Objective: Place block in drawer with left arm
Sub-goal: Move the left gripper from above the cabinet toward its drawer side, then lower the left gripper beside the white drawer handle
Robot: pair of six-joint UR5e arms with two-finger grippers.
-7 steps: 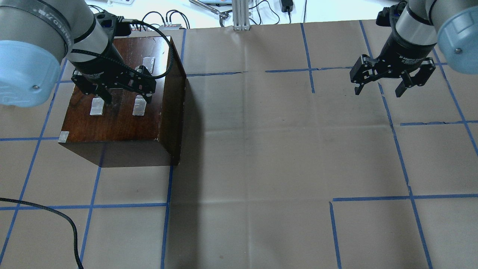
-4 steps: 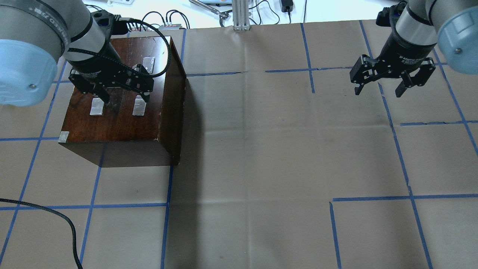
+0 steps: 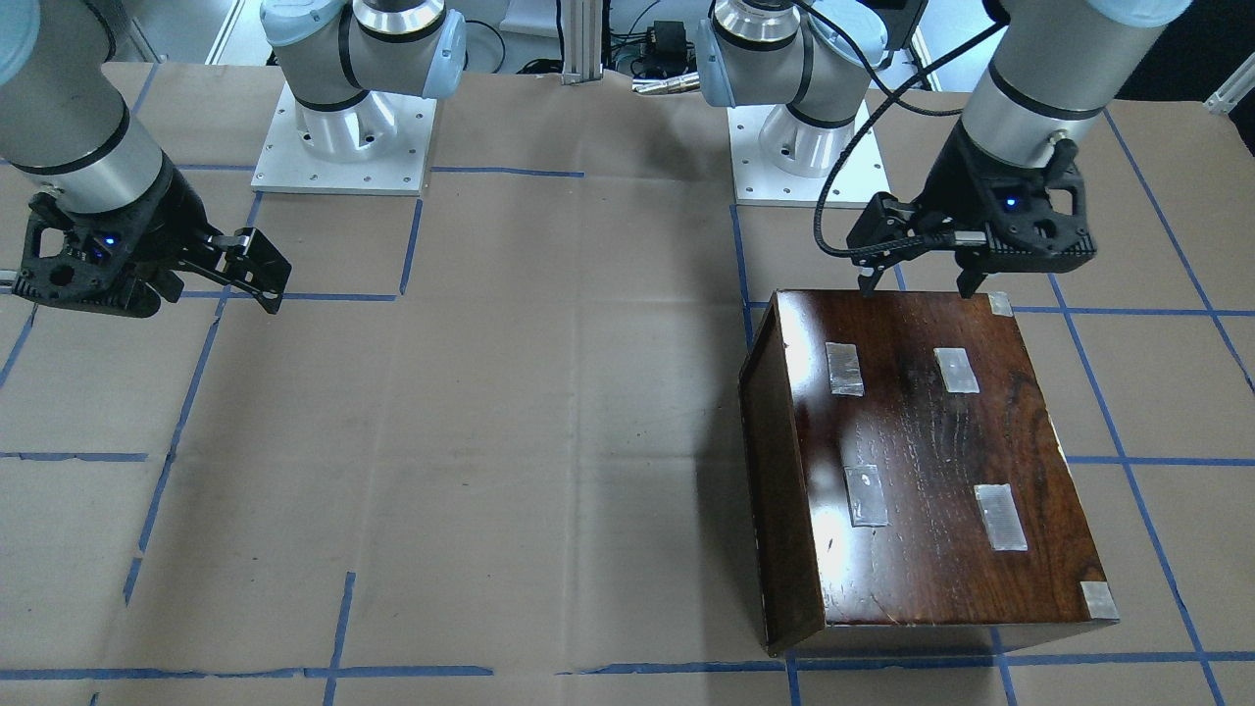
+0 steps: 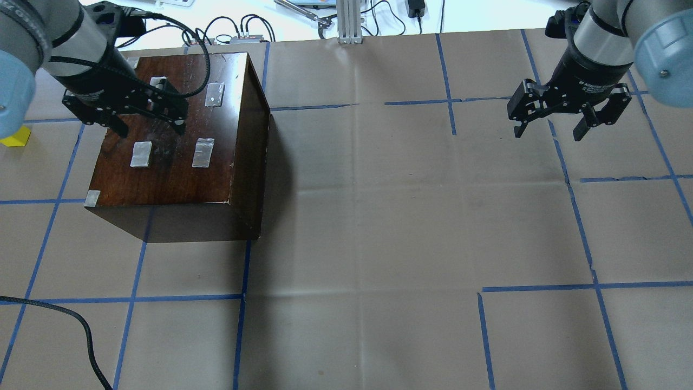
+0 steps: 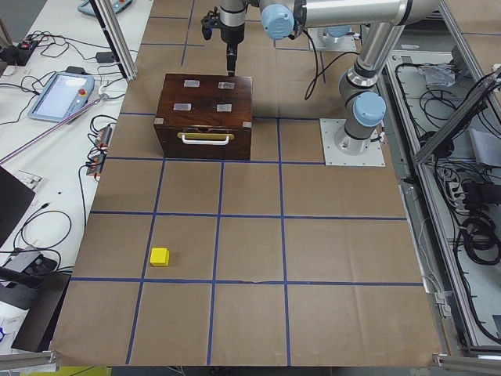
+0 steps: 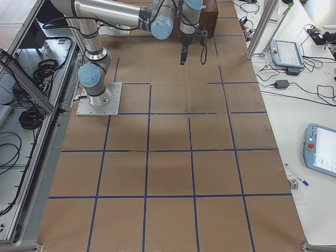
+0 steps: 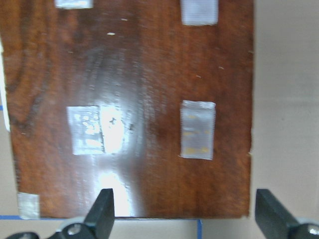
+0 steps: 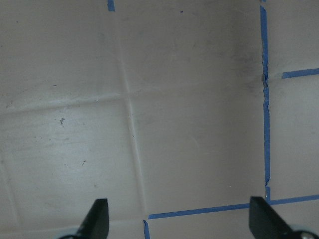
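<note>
We find the block (image 5: 160, 256) lying on the paper-covered table (image 4: 379, 216), well apart from the box (image 4: 168, 168) and out on the side that the drawer front faces. In the overhead view only part of it shows at the left edge, beside a pale blue joint cap of the left arm (image 4: 65, 38). Nothing touches it.

The drawer (image 5: 205, 145) shows clearly only in the left side view. Its dark front looks level with the box face, with a pale handle (image 5: 205, 138) across it. We judge it shut, though the view is small.

The left gripper (image 4: 149, 128) hangs above the box's glossy top, near the tape patches (image 4: 204, 153), and does not touch the wood as far as the side view shows. Its jaws stand wide apart and hold nothing. The wrist view shows both fingertips at the lower corners, with bare wood and one box edge between them. A loose black cable (image 4: 203, 51) loops from the wrist over the box.

The right gripper (image 4: 548, 133) hangs over bare paper on the robot's right half of the table, well apart from box and block. Its jaws are likewise spread wide and empty — the wrist view shows only paper and blue tape lines (image 8: 264, 99) between the fingertips.
</note>
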